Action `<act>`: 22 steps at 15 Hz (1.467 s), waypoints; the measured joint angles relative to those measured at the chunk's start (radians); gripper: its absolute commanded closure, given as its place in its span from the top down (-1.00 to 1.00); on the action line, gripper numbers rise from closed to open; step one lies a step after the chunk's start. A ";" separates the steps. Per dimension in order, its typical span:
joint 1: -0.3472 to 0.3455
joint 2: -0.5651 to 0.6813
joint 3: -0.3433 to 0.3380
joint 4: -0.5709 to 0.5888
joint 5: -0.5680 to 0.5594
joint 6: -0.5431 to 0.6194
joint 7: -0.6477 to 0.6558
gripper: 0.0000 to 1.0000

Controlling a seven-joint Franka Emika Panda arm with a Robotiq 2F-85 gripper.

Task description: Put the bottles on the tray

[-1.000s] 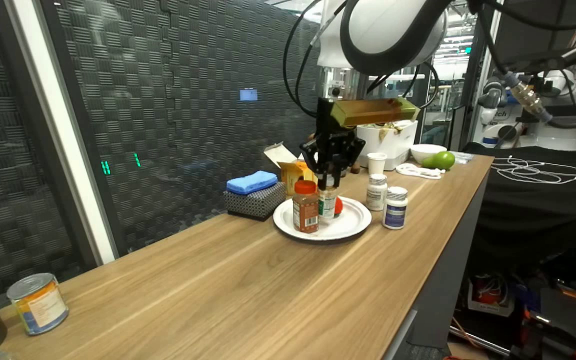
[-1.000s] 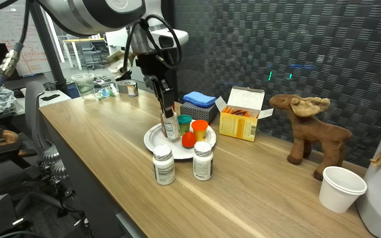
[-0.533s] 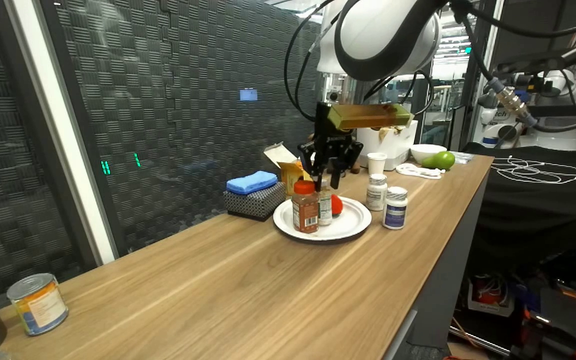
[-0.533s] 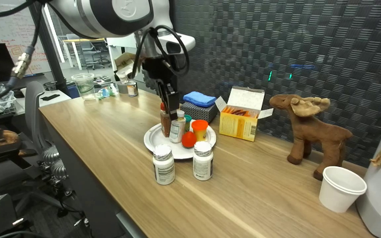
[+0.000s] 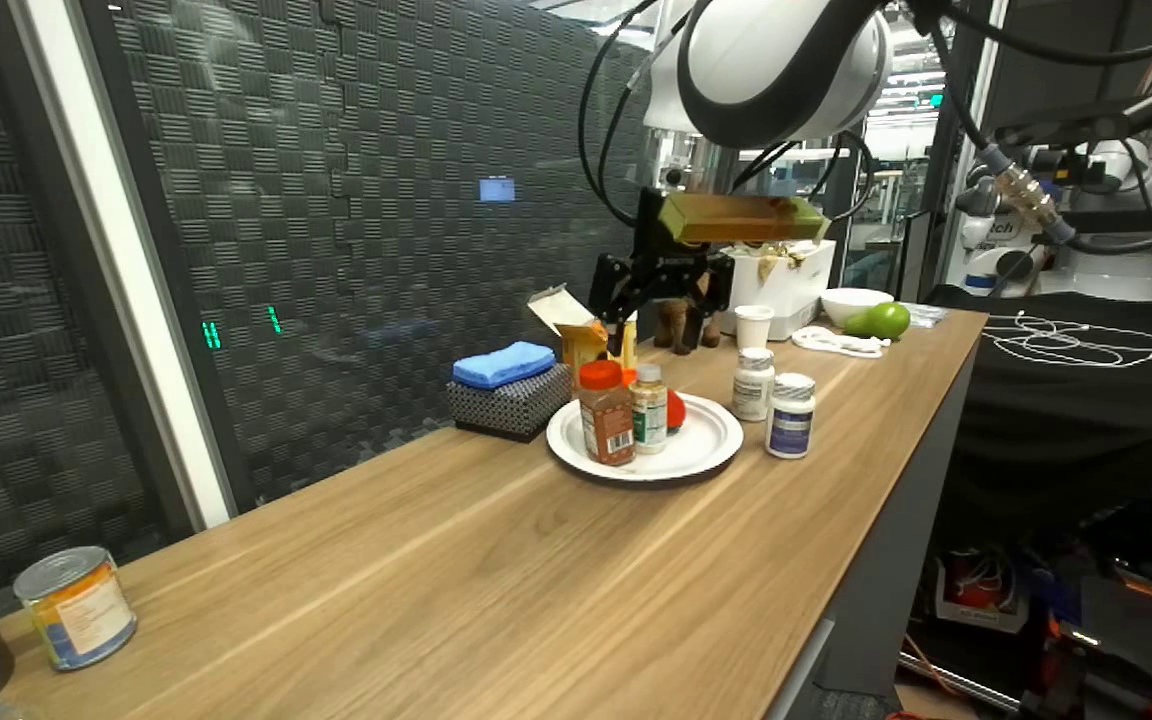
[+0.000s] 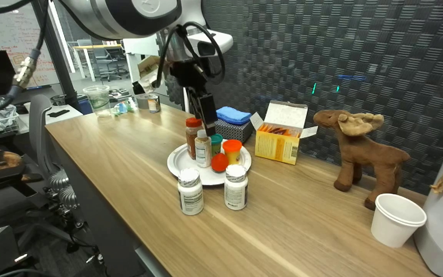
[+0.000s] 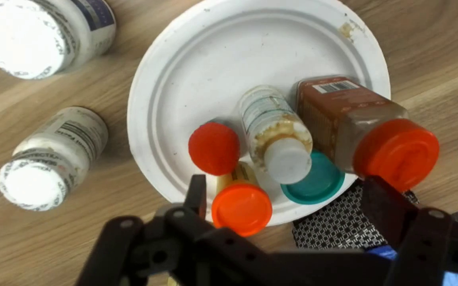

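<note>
The gripper (image 7: 286, 186) is found with jaws spread, nothing pinched. In the wrist view, a white-capped bottle (image 7: 276, 133) is stood near the middle of the plate (image 7: 213, 59), a red-capped bottle (image 7: 356, 121) at 3 o'clock, a green tub (image 7: 316, 182) at 5 and an orange tub (image 7: 241, 208) at 6. Release of the white-capped bottle is judged in hand. Off the plate, a plain-labelled bottle (image 7: 56, 157) is noted at 9 and a blue-labelled bottle (image 7: 50, 37) at 10; a straight lift, then a reach towards 9, is judged required.
</note>
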 measured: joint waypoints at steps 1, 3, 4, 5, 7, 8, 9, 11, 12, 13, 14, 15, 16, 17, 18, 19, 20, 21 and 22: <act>-0.001 -0.011 -0.006 -0.002 0.000 0.002 0.005 0.99; -0.007 -0.037 -0.016 -0.010 0.000 0.003 0.015 0.99; -0.011 -0.054 -0.022 -0.019 0.000 0.003 0.021 1.00; -0.016 -0.069 -0.026 -0.028 -0.001 0.002 0.027 1.00; -0.031 -0.098 -0.033 -0.054 -0.008 -0.007 0.049 1.00; -0.039 -0.109 -0.035 -0.066 -0.018 -0.019 0.061 1.00; -0.049 -0.115 -0.037 -0.076 -0.021 -0.037 0.066 1.00; -0.067 -0.117 -0.040 -0.088 -0.021 -0.073 0.065 1.00; -0.074 -0.114 -0.042 -0.092 -0.021 -0.087 0.065 1.00; -0.081 -0.110 -0.044 -0.093 -0.021 -0.098 0.065 1.00; -0.087 -0.106 -0.047 -0.093 -0.022 -0.103 0.065 1.00; -0.093 -0.101 -0.049 -0.092 -0.024 -0.109 0.066 1.00; -0.098 -0.097 -0.052 -0.091 -0.030 -0.115 0.066 1.00; -0.103 -0.093 -0.055 -0.091 -0.039 -0.119 0.066 1.00; -0.107 -0.090 -0.058 -0.090 -0.045 -0.124 0.066 1.00; -0.111 -0.087 -0.061 -0.088 -0.047 -0.130 0.066 1.00; -0.113 -0.083 -0.063 -0.085 -0.047 -0.136 0.066 1.00; -0.115 -0.077 -0.066 -0.082 -0.047 -0.140 0.065 1.00; -0.116 -0.070 -0.068 -0.077 -0.047 -0.144 0.065 1.00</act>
